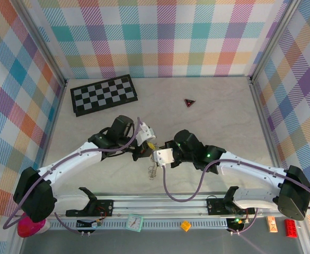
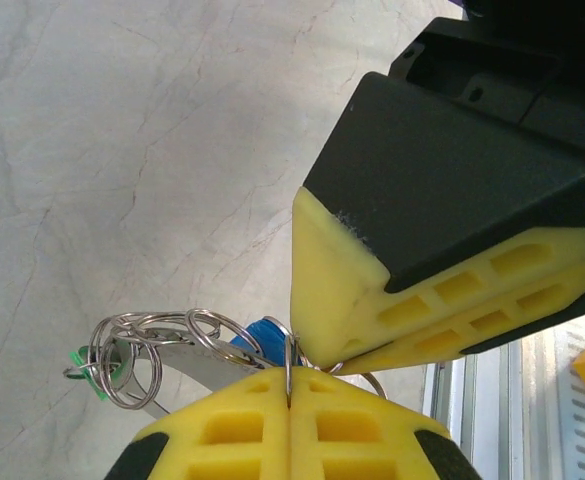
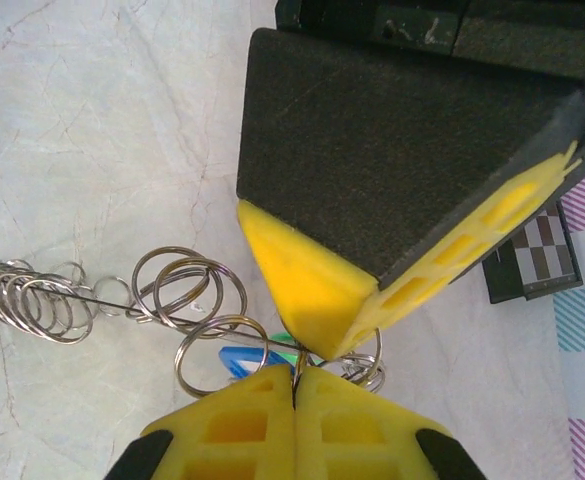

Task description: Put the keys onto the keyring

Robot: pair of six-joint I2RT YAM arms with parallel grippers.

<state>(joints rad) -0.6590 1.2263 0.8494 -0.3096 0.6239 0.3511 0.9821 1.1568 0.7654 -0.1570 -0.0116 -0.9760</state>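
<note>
Hold the left gripper (image 2: pixel 288 388) clamped fully shut on its thin wire loop of the keyring (image 2: pixel 112 340), and hold the right gripper (image 3: pixel 297 388) just as tight on the neighbouring loop, tip against tip. Work where the tangle hangs, nearside and right of the checkerboard (image 1: pixel 104 94). Pry the coil apart with a slight twist rather than a pull, then feed a key along the opened end. Avoid slackening either pinch, or risk a sprung wire. Count: two grippers; one blue-headed key (image 2: pixel 260 338), one green-headed key (image 2: pixel 84 362), both among the loops, threaded or merely tangled, cannot tell; several loops, too overlapped for counting; one checkerboard; one dark triangle (image 1: pixel 189 102) to its right.
</note>
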